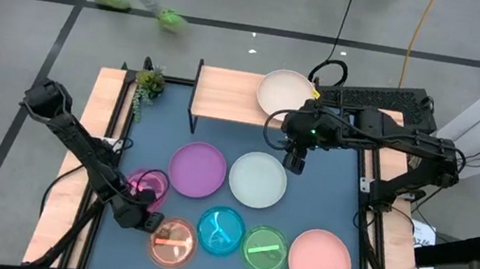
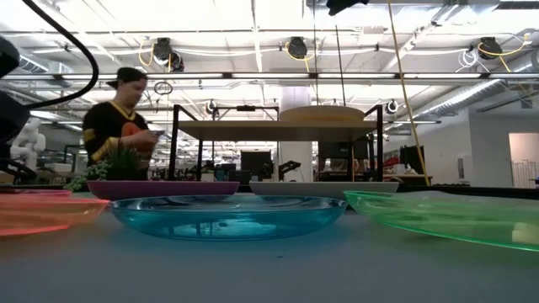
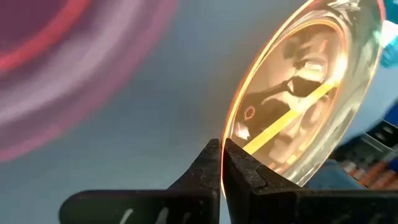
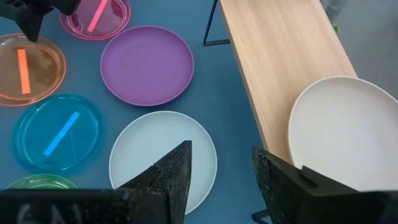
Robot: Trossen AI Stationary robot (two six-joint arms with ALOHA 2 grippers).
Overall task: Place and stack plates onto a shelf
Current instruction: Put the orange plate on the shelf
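Where the left gripper [image 1: 149,220] is pressed down at the near left of the table, its fingers [image 3: 239,171] are seen clamped together on the rim of the orange translucent plate [image 1: 172,242], a thin edge being the only part such a shallow plate offers for a pinch. Just beside it lie the small pink translucent plate [image 1: 147,184], the blue translucent plate [image 1: 221,229] and the green translucent plate [image 1: 265,250], with the purple plate [image 1: 197,168], the white plate [image 1: 258,178] and the large pink plate [image 1: 319,262] spread flat around them, none overlapping, presumably so that each rim can be reached. The right gripper [image 4: 219,171] is held with its jaws apart and empty above the shelf's near edge. On the shelf [image 1: 227,94] only the beige plate [image 1: 283,91] is set, at its right end; seven plates are judged left to place.
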